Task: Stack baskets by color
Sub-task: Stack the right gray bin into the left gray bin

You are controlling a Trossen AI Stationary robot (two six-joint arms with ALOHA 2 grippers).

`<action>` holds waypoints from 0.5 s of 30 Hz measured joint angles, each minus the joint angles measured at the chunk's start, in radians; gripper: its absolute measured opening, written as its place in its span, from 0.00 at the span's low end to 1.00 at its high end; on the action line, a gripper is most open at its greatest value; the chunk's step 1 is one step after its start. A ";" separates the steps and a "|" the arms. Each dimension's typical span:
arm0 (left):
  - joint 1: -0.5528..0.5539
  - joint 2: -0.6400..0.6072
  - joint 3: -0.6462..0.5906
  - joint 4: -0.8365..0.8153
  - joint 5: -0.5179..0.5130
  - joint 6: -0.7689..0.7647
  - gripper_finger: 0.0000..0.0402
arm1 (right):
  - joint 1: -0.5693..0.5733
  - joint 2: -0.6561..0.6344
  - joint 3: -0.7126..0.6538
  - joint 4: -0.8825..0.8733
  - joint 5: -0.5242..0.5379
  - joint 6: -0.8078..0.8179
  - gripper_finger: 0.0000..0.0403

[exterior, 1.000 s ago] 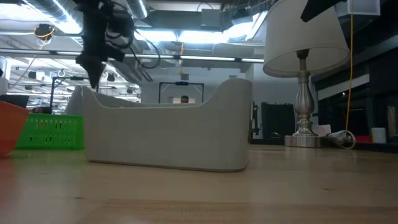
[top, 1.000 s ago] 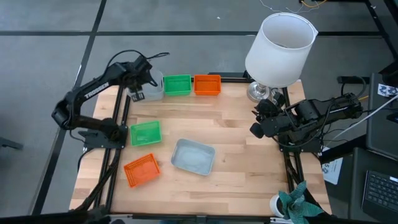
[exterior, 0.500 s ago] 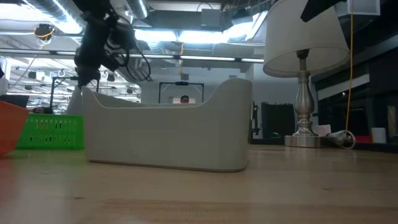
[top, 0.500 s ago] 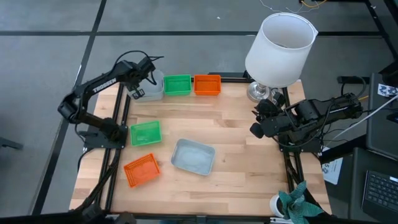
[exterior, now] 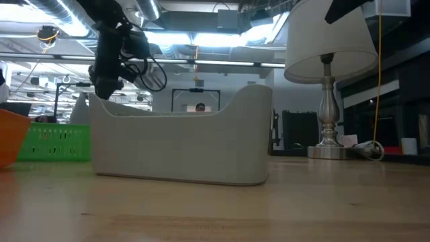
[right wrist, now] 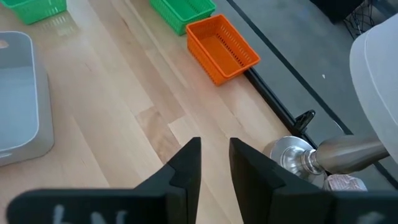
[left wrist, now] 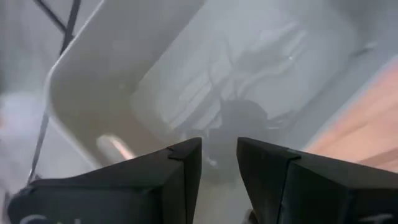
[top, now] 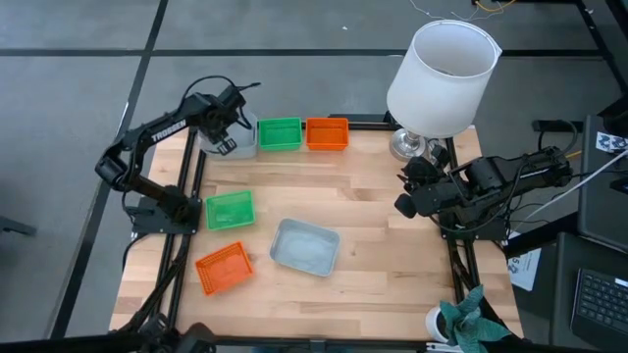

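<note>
Hovering over the pale grey-blue plastic basket [top: 238, 137] at the far left corner of the wooden table [top: 373, 235], the left gripper [top: 224, 145] is seen with its jaws slightly parted and nothing between them, probably about to grasp it. Beside that basket a green mesh basket [top: 280, 133] and an orange mesh basket [top: 327, 133] are lined up, apparently as stacking spots. Another green basket [top: 230, 209], an orange one [top: 222, 269] and a grey-blue one [top: 305, 246] are left unsorted nearer. The right gripper [top: 404, 204] is parked by the lamp [top: 442, 69], jaws narrowly parted, empty.

Wood table [top: 373, 245] – 6 baskets: 2 orange, 2 green, 2 grey; lamp [top: 437, 74].
</note>
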 joint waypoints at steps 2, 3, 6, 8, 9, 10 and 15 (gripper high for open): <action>0.002 0.000 0.000 0.003 -0.044 0.005 0.24 | 0.000 0.000 0.000 0.000 0.000 -0.006 0.21; -0.007 0.000 0.000 0.012 -0.064 0.005 0.24 | 0.000 0.000 0.000 0.000 0.000 -0.006 0.21; -0.041 -0.021 0.000 0.031 -0.083 0.008 0.24 | 0.000 0.000 0.000 0.000 0.000 -0.005 0.21; -0.060 -0.048 0.000 0.043 -0.104 0.013 0.24 | 0.000 0.000 0.000 0.000 0.000 -0.005 0.21; -0.070 -0.060 0.000 0.045 -0.132 0.014 0.24 | 0.000 0.000 0.000 0.000 0.000 -0.005 0.21; -0.081 -0.072 0.000 0.038 -0.176 0.009 0.24 | 0.000 0.000 0.000 0.000 0.000 -0.005 0.21; -0.093 -0.102 0.001 -0.091 -0.337 -0.056 0.24 | 0.000 0.000 0.000 0.000 0.000 -0.004 0.21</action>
